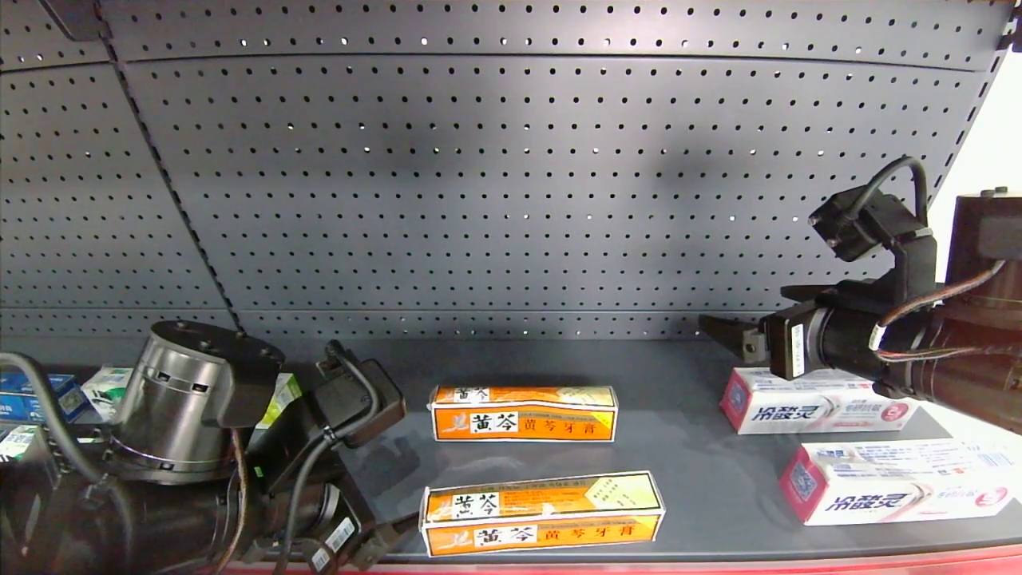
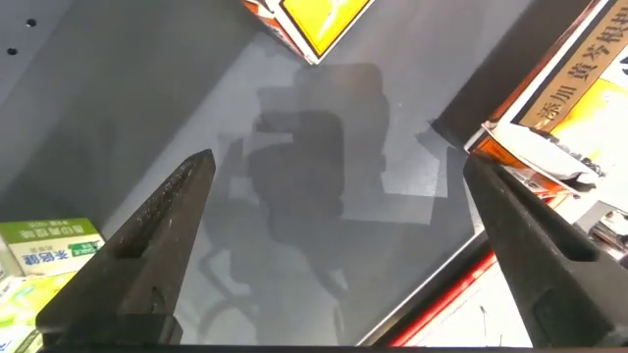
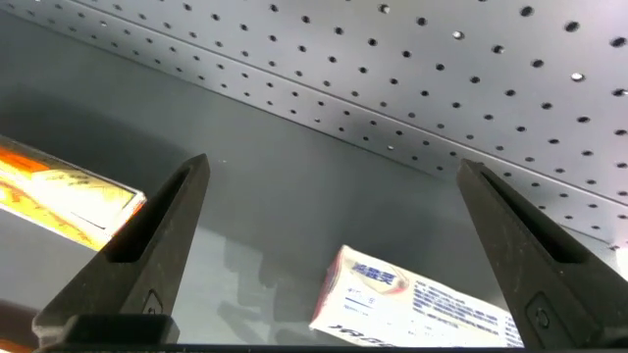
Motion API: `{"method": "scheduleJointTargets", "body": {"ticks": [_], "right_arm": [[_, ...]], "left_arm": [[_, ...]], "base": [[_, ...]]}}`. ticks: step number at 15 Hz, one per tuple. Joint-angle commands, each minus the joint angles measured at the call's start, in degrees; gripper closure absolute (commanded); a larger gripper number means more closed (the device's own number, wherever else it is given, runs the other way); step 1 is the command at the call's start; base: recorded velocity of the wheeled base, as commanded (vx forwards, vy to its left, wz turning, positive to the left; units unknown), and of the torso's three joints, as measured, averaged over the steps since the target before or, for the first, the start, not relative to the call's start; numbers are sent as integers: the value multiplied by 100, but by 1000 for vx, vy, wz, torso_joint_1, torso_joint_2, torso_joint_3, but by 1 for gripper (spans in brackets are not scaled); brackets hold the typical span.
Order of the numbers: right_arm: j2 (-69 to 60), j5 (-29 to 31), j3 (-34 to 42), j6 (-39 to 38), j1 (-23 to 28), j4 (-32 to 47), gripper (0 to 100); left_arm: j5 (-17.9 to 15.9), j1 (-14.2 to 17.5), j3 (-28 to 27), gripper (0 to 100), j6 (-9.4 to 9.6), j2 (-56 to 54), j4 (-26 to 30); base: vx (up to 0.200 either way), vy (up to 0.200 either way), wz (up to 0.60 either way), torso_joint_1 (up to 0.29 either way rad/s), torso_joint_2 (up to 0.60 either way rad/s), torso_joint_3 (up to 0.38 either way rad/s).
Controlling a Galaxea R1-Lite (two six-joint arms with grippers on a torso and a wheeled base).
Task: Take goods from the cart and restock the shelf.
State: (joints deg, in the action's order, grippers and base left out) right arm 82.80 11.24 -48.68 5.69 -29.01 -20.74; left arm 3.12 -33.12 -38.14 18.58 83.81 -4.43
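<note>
Dark grey metal shelf (image 1: 695, 471) carries two orange cardboard toothpaste boxes (image 1: 523, 413) at mid-shelf, one at the front edge and one behind it. Two white-and-pink toothpaste boxes (image 1: 818, 403) lie toward its right end. Restocking judged partly done, since much of the deck is bare. Left hand (image 2: 336, 165) and right hand (image 3: 334, 167) both gape wide and hold nothing, low over the shelf, with a grey perforated back panel (image 1: 511, 200) behind.

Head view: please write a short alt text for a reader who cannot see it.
On a dark shelf with a pegboard back lie two orange toothpaste boxes in the middle and two white toothpaste boxes on the right. The right pincer hovers by the rear white box.
</note>
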Motion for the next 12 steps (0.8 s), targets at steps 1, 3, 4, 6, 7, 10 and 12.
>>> {"method": "scheduleJointTargets", "body": {"ticks": [1, 3, 4, 6, 7, 10, 12], "right_arm": [[-9, 1, 7, 2, 19, -1, 0], [-9, 1, 43, 2, 10, -45, 0], [-9, 1, 78, 2, 19, -132, 0], [8, -34, 86, 11, 45, -168, 0], [26, -113, 78, 20, 98, -168, 0], [35, -148, 43, 20, 115, -168, 0], [35, -157, 60, 20, 159, -168, 0]], "left_arm": [[4, -10, 0, 0, -3, 13, -6], [4, 60, 0, 0, -3, -5, -6], [4, 174, -26, 0, -12, -14, -94], [13, 667, -97, 0, -3, -5, -208], [31, 842, -220, 0, -3, 30, -208], [57, 1124, -686, 0, 32, 373, -208], [127, 1132, -984, 0, 32, 654, -208]], "base": [[0, 0, 0, 0, 0, 0], [0, 0, 0, 0, 0, 0], [0, 0, 0, 0, 0, 0], [0, 0, 0, 0, 0, 0], [0, 0, 0, 0, 0, 0], [0, 0, 0, 0, 0, 0], [0, 0, 0, 0, 0, 0]]}}
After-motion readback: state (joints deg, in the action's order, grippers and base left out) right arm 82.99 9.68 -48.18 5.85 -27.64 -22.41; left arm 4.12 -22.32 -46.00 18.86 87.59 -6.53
